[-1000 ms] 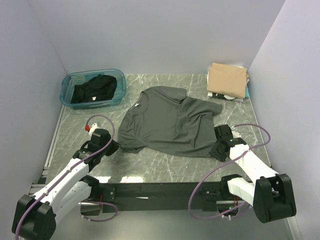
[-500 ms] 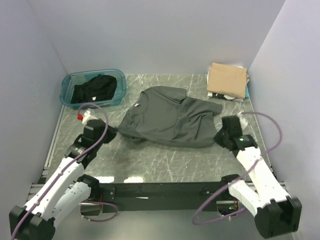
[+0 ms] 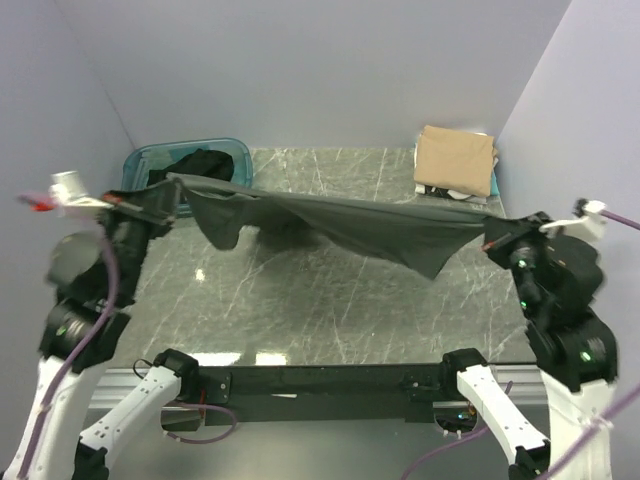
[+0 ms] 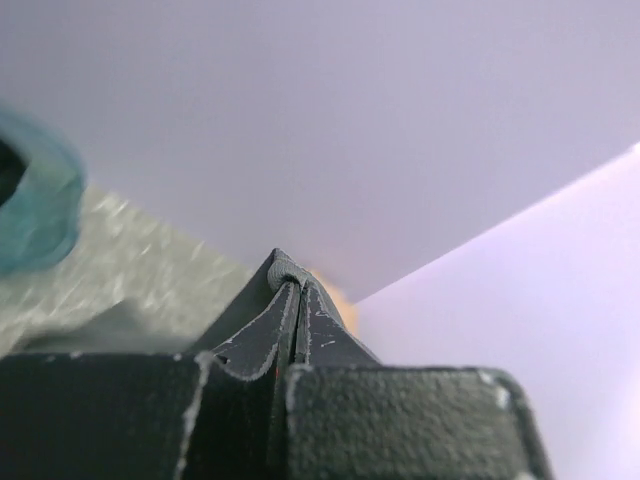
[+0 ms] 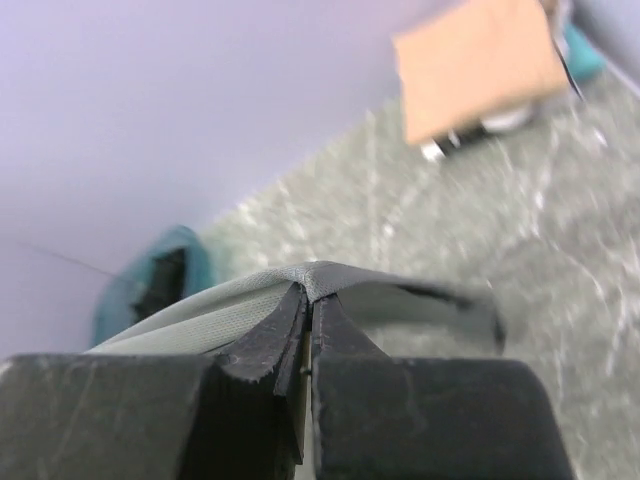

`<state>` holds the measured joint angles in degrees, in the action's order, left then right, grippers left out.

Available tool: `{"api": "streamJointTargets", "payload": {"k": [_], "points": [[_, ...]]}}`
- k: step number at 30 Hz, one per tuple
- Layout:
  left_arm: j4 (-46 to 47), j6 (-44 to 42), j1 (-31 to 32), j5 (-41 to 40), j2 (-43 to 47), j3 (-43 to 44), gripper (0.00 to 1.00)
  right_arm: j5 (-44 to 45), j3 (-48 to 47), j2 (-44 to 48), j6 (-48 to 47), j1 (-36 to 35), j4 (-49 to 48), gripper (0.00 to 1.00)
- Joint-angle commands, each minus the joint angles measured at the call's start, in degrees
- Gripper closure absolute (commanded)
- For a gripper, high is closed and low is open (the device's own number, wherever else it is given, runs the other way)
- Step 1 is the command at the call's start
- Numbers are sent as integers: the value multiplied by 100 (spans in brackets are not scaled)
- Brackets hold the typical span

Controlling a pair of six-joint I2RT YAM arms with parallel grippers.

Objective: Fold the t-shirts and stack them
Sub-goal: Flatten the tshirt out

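While left gripper [image 4: 291, 292] and right gripper [image 5: 308, 298] pinch charcoal t-shirt [image 3: 380, 230] taut midair, teal tub [image 3: 228, 145] holds black t-shirt [image 3: 205, 163].

The grey shirt [image 3: 380, 230], stretched mid-air side to side, bars the middle. The near surface [image 3: 330, 320] offers room to pass. A tub [image 3: 235, 153] blocks the far-left corner, a folded stack [image 3: 455, 158] the far-right.

- Dark charcoal-grey cloth t-shirt [image 3: 340, 225]: stretched above the marbled stone bench [image 3: 330, 310], left claw [image 3: 165, 203] pinching it near the left edge, right claw [image 3: 492, 238] near the right edge.
- Translucent teal plastic tub [image 3: 240, 155]: far left corner, black cloth t-shirt [image 3: 195, 165] inside.
- Folded tan cloth t-shirt [image 3: 455, 158]: far right corner.
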<state>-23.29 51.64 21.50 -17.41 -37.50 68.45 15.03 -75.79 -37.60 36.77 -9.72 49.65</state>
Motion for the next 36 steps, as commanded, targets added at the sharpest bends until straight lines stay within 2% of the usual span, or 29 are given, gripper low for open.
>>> {"api": "streamJointTargets", "payload": {"k": [1,3,7,12,15,18,22,27,30,31,33,36], "points": [[351,-531,12,26,242,852,99,18,-743,113,-363,22,352,100],[360,-690,4,123,243,1178,99,-43,-1287,157,-425,22,554,100],[439,-997,-14,815,252,1995,99,-446,-2069,306,-539,31,853,100],[290,-1182,-119,1143,269,2542,99,-826,-2414,534,-592,31,1135,100],[298,-1173,-181,1126,322,2525,99,-835,-2423,614,-601,31,1170,100],[378,-1138,-207,1082,296,2279,99,-809,-2204,623,-584,31,1091,100],[526,-1129,-207,749,50,1717,99,-738,-1468,562,-505,22,784,100],[1001,-1270,-207,398,-459,471,99,-352,-456,89,-391,40,99,100],[1247,-1472,-207,1,-1179,-57,99,-71,335,-403,-329,31,-490,100],[1439,-1620,-207,-52,-1668,-120,99,156,667,-562,-311,40,-796,100],[1721,-1779,-216,-9,-2215,-252,99,403,924,-1098,-285,66,-1079,100],[2179,-1947,-216,281,-3689,-61,99,204,1268,-1959,-424,303,-1728,100]]}}
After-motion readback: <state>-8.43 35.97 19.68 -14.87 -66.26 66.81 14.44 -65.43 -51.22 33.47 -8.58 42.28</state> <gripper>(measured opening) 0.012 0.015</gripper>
